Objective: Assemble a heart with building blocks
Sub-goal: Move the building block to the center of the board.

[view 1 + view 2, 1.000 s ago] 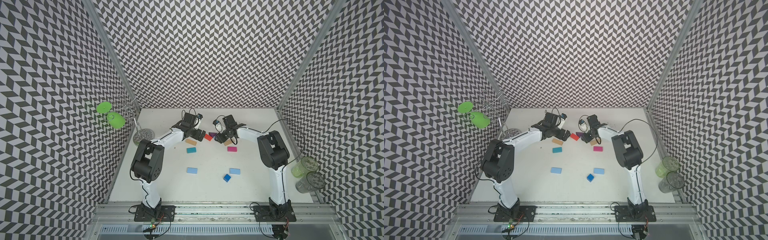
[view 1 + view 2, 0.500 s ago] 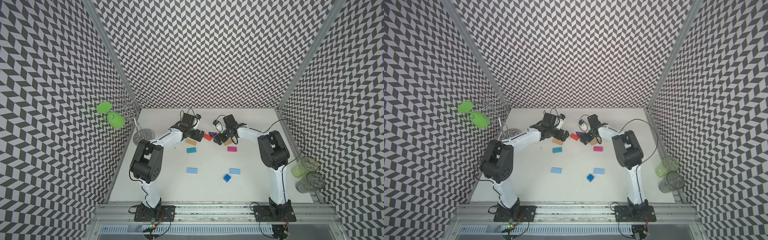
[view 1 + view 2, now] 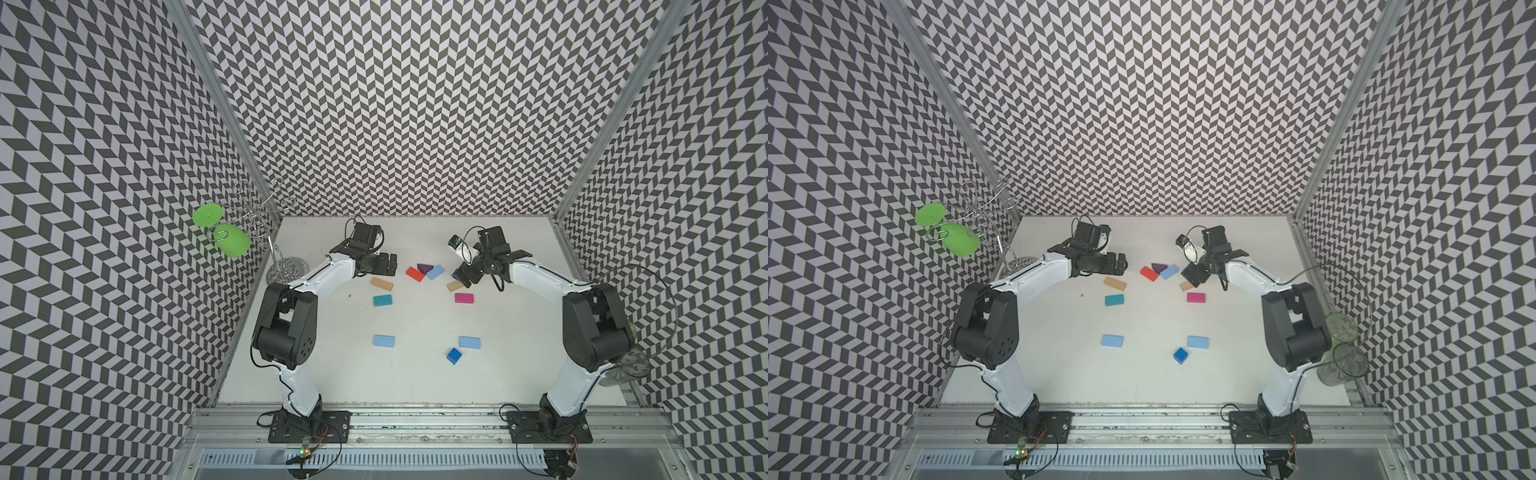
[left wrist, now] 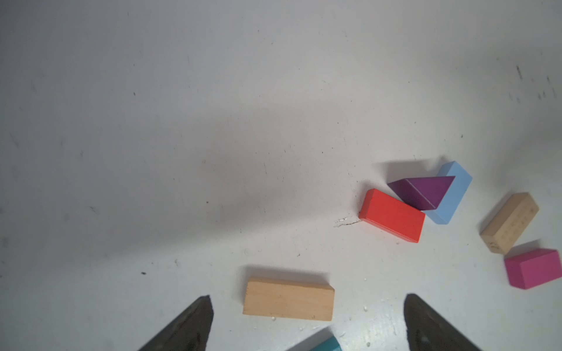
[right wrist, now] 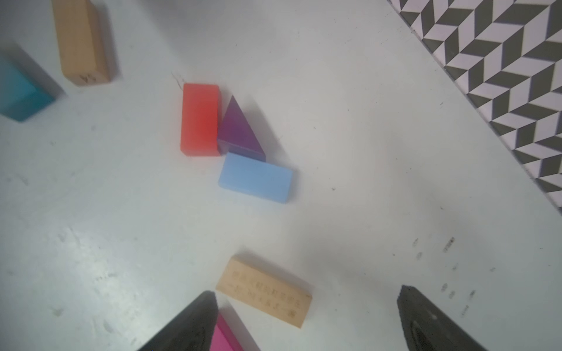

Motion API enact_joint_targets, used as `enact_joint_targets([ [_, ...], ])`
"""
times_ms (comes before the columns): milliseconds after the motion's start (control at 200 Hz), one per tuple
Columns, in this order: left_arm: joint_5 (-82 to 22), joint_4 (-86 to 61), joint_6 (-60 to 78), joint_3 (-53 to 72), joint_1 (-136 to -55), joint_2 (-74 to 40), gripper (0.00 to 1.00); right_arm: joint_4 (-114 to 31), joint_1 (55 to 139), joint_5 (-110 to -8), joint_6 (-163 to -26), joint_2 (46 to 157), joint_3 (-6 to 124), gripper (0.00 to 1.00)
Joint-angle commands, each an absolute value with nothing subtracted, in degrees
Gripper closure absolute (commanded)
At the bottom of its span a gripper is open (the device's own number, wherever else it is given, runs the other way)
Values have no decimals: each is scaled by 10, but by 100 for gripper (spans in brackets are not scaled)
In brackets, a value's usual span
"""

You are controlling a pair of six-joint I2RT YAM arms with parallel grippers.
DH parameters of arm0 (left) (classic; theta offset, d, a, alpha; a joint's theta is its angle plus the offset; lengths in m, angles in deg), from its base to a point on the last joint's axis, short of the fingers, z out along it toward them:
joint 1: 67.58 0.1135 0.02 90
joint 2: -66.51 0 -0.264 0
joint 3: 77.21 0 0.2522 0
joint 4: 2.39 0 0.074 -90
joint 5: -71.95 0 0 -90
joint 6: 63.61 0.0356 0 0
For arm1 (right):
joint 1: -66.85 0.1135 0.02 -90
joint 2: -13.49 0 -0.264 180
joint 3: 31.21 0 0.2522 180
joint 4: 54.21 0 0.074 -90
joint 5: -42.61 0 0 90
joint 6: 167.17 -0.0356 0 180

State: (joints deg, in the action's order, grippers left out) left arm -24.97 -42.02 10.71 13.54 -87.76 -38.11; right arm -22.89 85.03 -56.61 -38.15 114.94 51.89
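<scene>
right gripper [image 3: 462,277] opened, back light blue block down

right gripper was half shut a second ago; now its jaws stood wide with nothing between them. the right tan block lay flat on the worktop [image 3: 415,386] at its fingertips, about where it was before, so i read the back light blue block as the placement just released, not a carry. left gripper [image 3: 387,264] stayed spread wide and empty, and had backed slightly off the red block [image 3: 414,274] toward the left edge. the left tan block [image 3: 382,283] lay just beside it.

heart [image 3: 417,274] was only started. red block, purple triangle [image 3: 424,268] and back light blue block [image 3: 435,272] touched each other nearest the back edge, forming the notch. both tan blocks, teal block [image 3: 382,300], magenta block [image 3: 464,297], left light blue block [image 3: 384,340], right light blue block [image 3: 469,342] and dark blue cube [image 3: 454,356] sat apart, with the cube nearest the front edge. by my read, the sides and point needed closing up.
</scene>
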Motion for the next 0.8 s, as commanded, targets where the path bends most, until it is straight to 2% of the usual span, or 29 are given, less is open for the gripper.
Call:
enact_joint_targets([
  [0,-272,-441,-65,150,-884,-396,1,-273,852,-501,-229,1151,497,9],
  [220,-261,-498,-166,183,-882,-435,2,-238,841,-550,-189,1189,536,11],
  [421,-246,-546,-196,232,-877,-483,3,-199,838,-604,-181,1229,559,16],
  [581,-274,-566,-213,256,-879,-524,5,-196,817,-651,-174,1227,538,18],
  [791,-267,-583,-218,251,-895,-528,10,-173,797,-697,-158,1249,556,24],
])
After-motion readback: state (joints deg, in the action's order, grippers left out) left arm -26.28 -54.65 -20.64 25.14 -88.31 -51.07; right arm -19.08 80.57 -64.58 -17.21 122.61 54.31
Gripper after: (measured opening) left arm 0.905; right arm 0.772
